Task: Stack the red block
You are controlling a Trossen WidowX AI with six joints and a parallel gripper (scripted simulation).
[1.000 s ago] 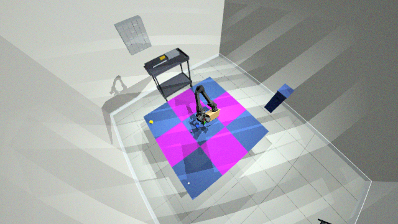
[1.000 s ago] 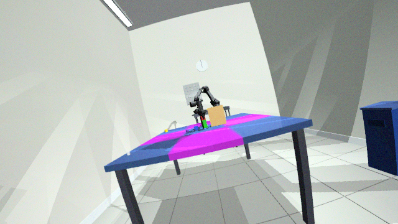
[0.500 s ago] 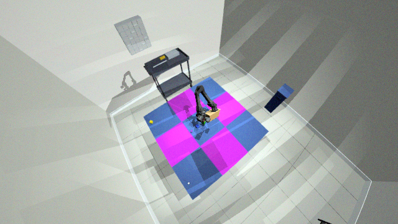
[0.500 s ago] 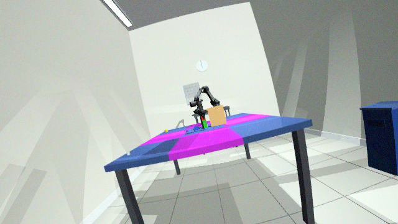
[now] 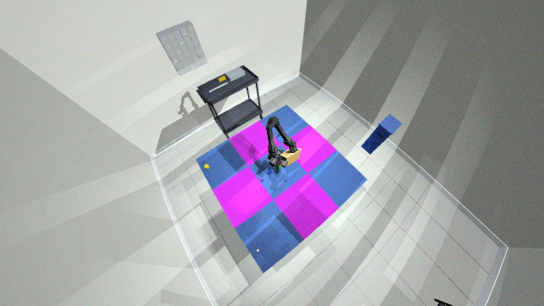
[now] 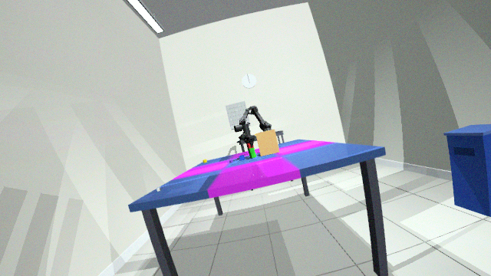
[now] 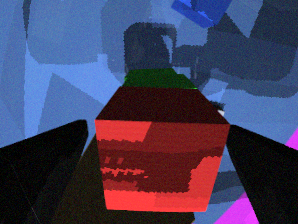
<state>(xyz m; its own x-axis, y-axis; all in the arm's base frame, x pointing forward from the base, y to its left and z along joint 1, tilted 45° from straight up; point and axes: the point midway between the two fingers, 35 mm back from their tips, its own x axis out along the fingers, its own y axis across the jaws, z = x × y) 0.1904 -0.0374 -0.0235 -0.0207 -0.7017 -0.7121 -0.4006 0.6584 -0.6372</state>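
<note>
The red block (image 6: 250,146) (image 7: 160,165) sits on top of the green tower (image 6: 252,153) (image 7: 155,77), which stands upright on the table (image 5: 242,200) (image 6: 330,157). In the wrist view the green shows just beyond the red block's far edge. My gripper (image 7: 157,129) is open around the red block, one finger on each side. A gap shows at the left finger; the right finger is very close to the block, and I cannot tell whether it touches. The arm partly hides the block and tower in the top view.
A tan box (image 5: 291,157) (image 6: 268,142) stands close beside the tower. A blue block (image 5: 269,172) (image 6: 242,157) (image 7: 205,10) lies near the tower on the other side. A yellow object (image 5: 206,167) (image 6: 205,161) and a small white object (image 5: 257,250) (image 6: 158,189) lie farther off.
</note>
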